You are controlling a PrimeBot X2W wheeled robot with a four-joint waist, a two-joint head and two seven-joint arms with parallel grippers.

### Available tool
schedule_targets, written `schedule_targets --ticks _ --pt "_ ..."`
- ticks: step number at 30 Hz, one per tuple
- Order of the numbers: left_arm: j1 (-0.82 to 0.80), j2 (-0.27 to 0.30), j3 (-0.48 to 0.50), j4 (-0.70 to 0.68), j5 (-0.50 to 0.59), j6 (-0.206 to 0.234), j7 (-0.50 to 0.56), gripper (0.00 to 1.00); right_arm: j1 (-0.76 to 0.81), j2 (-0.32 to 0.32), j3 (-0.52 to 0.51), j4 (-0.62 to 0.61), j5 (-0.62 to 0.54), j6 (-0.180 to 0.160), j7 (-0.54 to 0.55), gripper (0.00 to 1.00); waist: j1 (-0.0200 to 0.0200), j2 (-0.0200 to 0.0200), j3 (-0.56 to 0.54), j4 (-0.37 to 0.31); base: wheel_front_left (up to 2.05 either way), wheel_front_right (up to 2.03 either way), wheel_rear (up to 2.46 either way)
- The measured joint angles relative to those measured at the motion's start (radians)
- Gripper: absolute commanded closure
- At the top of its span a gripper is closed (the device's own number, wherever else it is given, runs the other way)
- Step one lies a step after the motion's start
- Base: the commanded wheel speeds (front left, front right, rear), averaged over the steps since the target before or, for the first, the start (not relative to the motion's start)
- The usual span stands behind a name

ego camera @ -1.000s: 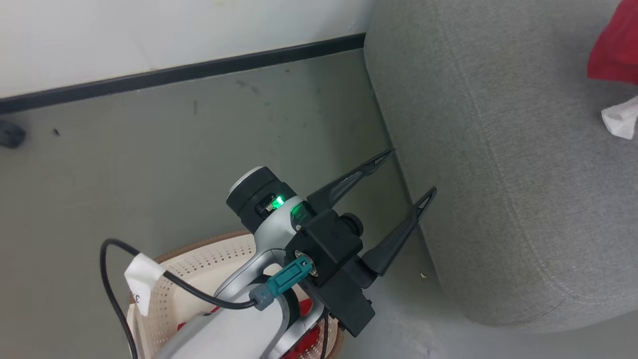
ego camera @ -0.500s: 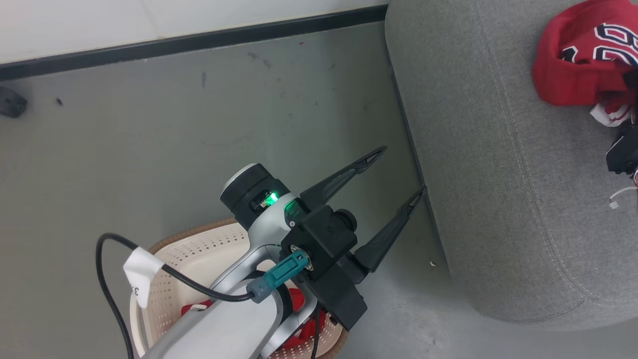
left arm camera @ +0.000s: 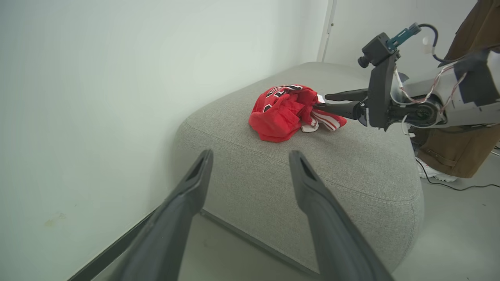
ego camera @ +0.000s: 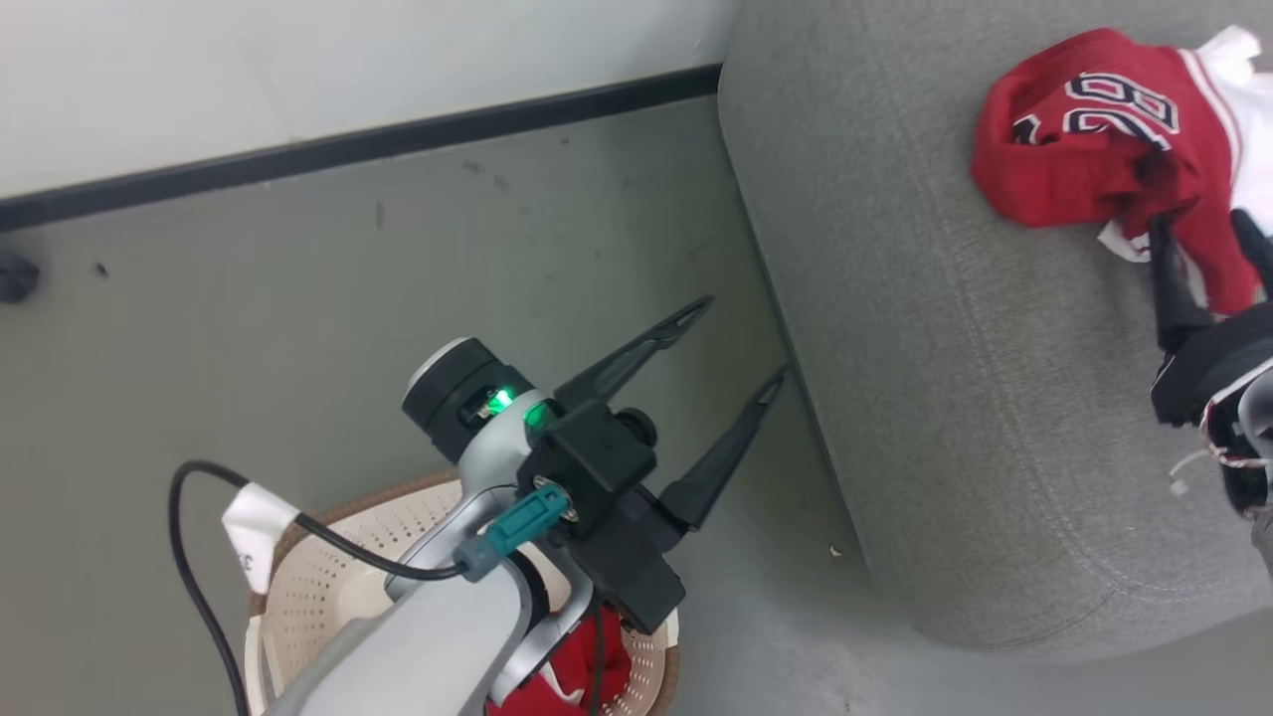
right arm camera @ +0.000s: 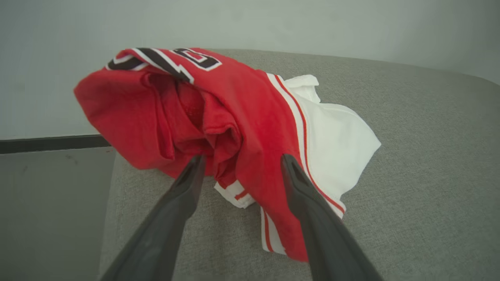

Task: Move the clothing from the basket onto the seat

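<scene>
Jersey [right arm camera: 250, 113] lies limp and light on the seat [right arm camera: 410, 187], right tool [right arm camera: 238, 164] spread around a fold. Left tool [ego camera: 741, 338] hangs open; pinch the basket's [ego camera: 328, 587] red garment [ego camera: 587, 676] by a bunched fold.

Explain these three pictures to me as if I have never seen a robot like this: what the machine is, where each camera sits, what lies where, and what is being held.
This is a wheeled robot with two arms, each ending in a gripper with two long dark fingers.

The head camera looks down. The left gripper hangs open and empty over the floor, above a cream perforated basket with some red clothing in it. To the right stands a large grey seat.

The left wrist camera looks along that gripper's own fingers toward the seat, and sees the other arm from the side.

The right wrist camera looks along the right gripper. Its jaws stand open around a crumpled red and white jersey with dark numerals, which lies on the seat. Nothing is held by either gripper.
</scene>
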Motion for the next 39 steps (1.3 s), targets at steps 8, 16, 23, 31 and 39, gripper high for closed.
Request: schedule_targets --ticks 8,16,23,31,39 --pt "0.06 0.013 0.054 0.07 -0.044 0.016 -0.057 0.0 0.091 -0.01 0.025 -0.073 -0.047 0.009 0.0 0.0 0.0 0.0 -0.076 -0.012 0.0 0.0 0.0" --pt "0.161 0.039 0.137 0.143 -0.091 0.066 -0.126 0.0 0.196 -0.014 0.003 -0.177 -0.066 0.01 0.0 0.0 -0.0001 -0.0001 -0.185 -0.003 0.0 0.0 0.0" --pt "0.255 0.065 0.218 0.185 -0.125 0.126 -0.184 0.0 0.292 0.007 -0.033 -0.272 -0.065 -0.034 0.0 0.0 -0.0002 -0.0001 -0.274 0.019 0.0 0.0 0.0" --pt "0.4 0.082 0.307 0.198 -0.176 0.178 -0.228 0.0 0.409 0.042 -0.05 -0.408 -0.069 -0.09 0.0 0.0 -0.0002 -0.0002 -0.374 0.052 0.0 0.0 0.0" --pt "0.509 0.089 0.372 0.19 -0.192 0.203 -0.242 0.0 0.541 0.092 -0.031 -0.557 -0.095 -0.138 0.0 0.0 -0.0002 -0.0002 -0.458 0.089 0.0 0.0 0.0"
